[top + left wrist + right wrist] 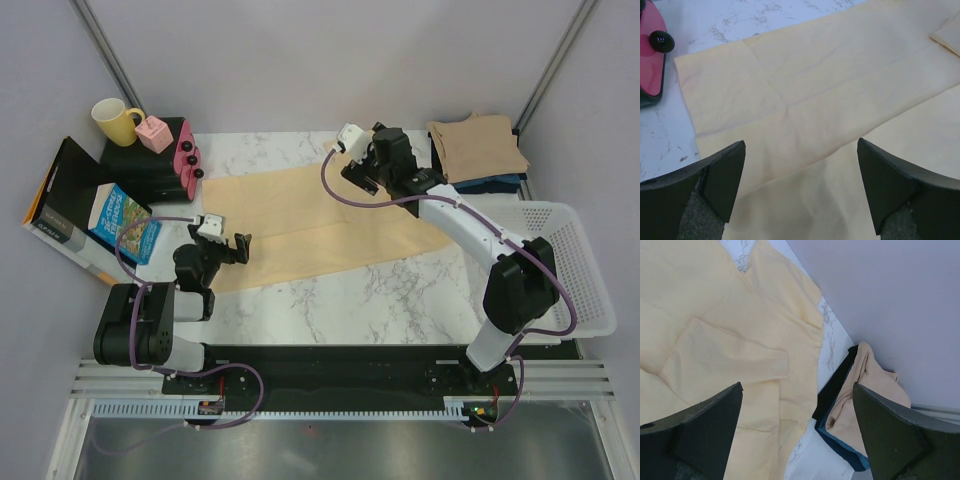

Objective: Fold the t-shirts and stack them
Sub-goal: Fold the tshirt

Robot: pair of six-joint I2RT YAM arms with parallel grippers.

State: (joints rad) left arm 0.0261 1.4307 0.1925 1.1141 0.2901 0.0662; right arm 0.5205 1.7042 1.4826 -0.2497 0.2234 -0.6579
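The pale yellow t-shirt (pixel 320 225) lies spread flat across the middle of the marble bench (pixel 400 295), running from near left up toward far right.

The left arm (pixel 195 265) has its jaws over the shirt's near left end. They stand wide apart with nothing between them. From that wrist, the yellow cloth (pixel 815 100) fills the space under and ahead of both jaws, creased but flat, with bare marble (pixel 740 20) beyond its left edge.

The right arm (pixel 460 215) reaches out to the far edge of the same shirt. Its jaws are also spread fully and hold nothing. Below them the wrist view shows a sleeve folded in over the body of the shirt (pixel 725 355).

In the far right corner, just beyond the right jaws, is a pile of folded shirts. A tan t-shirt (pixel 478 147) is on top, with a teal-blue shirt (pixel 500 183) under it and a black shirt (pixel 832 390) at the pile's edge. The pile is close to the yellow shirt's corner, but a strip of marble lies between them.

A white mesh basket (pixel 570 260) sits at the right edge of the bench, beside the right arm. To the far left are a yellow mug (pixel 117 121) and a small pink box (pixel 154 134) on a black block (pixel 140 160). A pink holder with black knobs (pixel 186 158) stands close to the shirt's left end, and a printed carton (pixel 125 222) lies near the left arm.
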